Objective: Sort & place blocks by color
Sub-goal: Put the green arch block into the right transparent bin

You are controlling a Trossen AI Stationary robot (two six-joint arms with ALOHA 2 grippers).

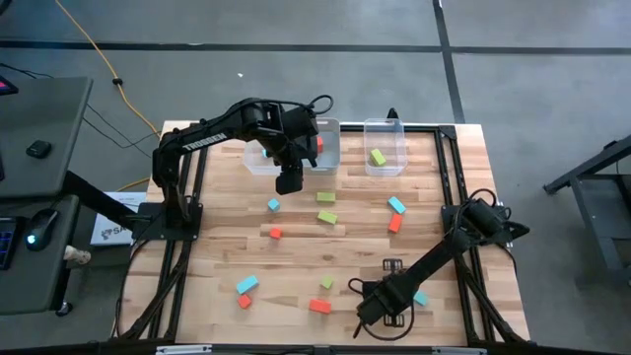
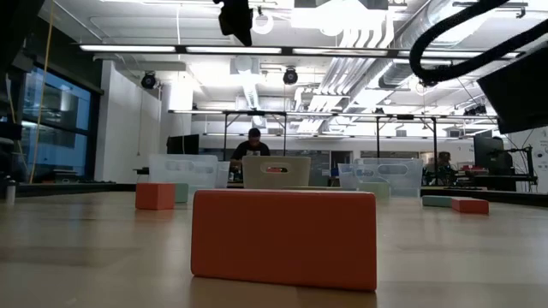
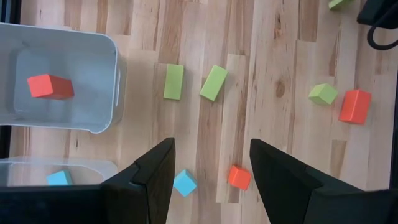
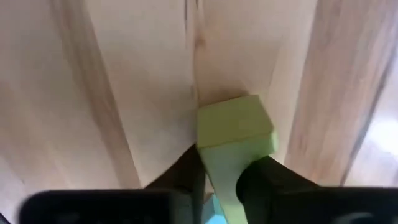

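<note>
Seen from above, the left gripper (image 1: 288,180) hangs just in front of two clear bins (image 1: 325,158), while our right gripper (image 1: 376,314) sits low at the worktop's (image 1: 296,258) near edge; loose blocks (image 1: 326,217) lie scattered between them, and a green one rests in the third bin (image 1: 385,163).

At table height, a red-orange bar (image 2: 283,237) fills the foreground; neither gripper shows clearly.

Through the left wrist, its jaws stand wide and empty over a light blue cube (image 3: 185,182) and a red-orange cube (image 3: 239,177).

Through the right wrist, the jaws are closed on a lime green block (image 4: 234,134). We judge it should be lifted straight and carried to the green bin without tilting.
</note>
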